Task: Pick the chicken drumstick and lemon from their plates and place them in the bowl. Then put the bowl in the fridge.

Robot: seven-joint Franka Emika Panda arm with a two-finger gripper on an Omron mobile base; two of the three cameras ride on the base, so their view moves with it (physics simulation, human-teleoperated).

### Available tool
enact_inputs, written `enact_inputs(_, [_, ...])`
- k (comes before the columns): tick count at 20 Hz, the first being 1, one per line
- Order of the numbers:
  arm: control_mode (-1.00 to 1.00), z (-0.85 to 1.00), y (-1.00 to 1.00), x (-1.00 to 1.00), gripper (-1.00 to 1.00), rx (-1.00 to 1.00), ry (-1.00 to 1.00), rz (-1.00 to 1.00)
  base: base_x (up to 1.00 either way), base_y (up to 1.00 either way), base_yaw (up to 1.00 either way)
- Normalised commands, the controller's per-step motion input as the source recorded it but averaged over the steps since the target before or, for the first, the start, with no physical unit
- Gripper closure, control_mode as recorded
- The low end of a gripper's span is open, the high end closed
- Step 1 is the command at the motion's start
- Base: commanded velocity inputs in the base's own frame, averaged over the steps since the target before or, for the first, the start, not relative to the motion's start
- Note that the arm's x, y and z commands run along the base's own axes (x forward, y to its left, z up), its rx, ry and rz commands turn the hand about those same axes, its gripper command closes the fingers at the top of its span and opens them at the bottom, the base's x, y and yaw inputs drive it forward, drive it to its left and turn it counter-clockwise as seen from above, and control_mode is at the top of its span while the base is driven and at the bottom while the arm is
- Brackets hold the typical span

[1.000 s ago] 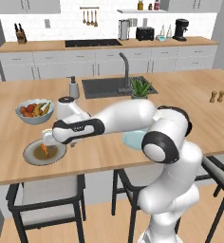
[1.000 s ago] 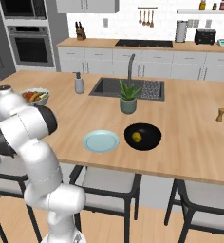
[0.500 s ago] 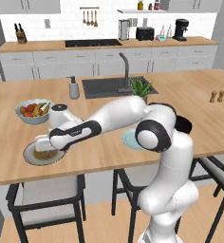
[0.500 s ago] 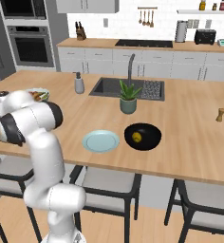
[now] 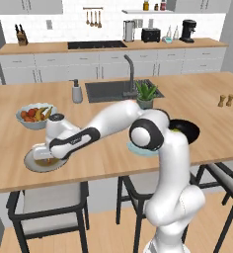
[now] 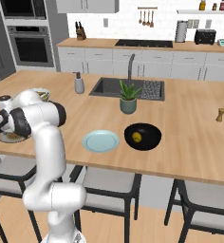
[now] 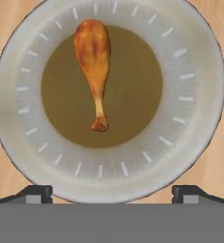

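hand (image 7: 112,192): we see it wide open, over grey plate (image 7: 199,118)
drumstick (image 7: 95,61): on plate centre
lemon (image 6: 137,137): in black bowl (image 6: 149,141)

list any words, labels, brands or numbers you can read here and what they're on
There is no readable text in these pictures.
The grey plate under the chicken drumstick carries short pale tick marks around its rim, not letters or numbers.
The soap bottle, toaster, coffee machine and wall oven show no label that can be made out; any print on them is too small to tell.
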Motion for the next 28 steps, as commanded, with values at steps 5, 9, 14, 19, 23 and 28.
enact_inputs(5, [-1.00,-0.25,0.23,0.39,-1.00,-0.05,0.00,0.00,0.00,0.00,0.00])
enact_inputs(9, [-1.00,-0.26,0.21,0.37,-1.00,-0.04,0.00,0.00,0.00,0.00,0.00])
enact_inputs(14, [-1.00,-0.35,0.02,0.19,-1.00,-0.01,0.00,0.00,0.00,0.00,0.00])
enact_inputs(19, [-1.00,-0.38,0.00,0.13,1.00,0.00,-0.05,0.01,0.00,0.00,0.00])
enact_inputs(23, [-1.00,-0.35,-0.13,-0.03,1.00,0.03,-0.08,0.03,0.00,0.00,0.00])
enact_inputs(28, [-1.00,-0.29,-0.24,-0.29,1.00,0.10,-0.02,0.03,0.00,0.00,0.00])
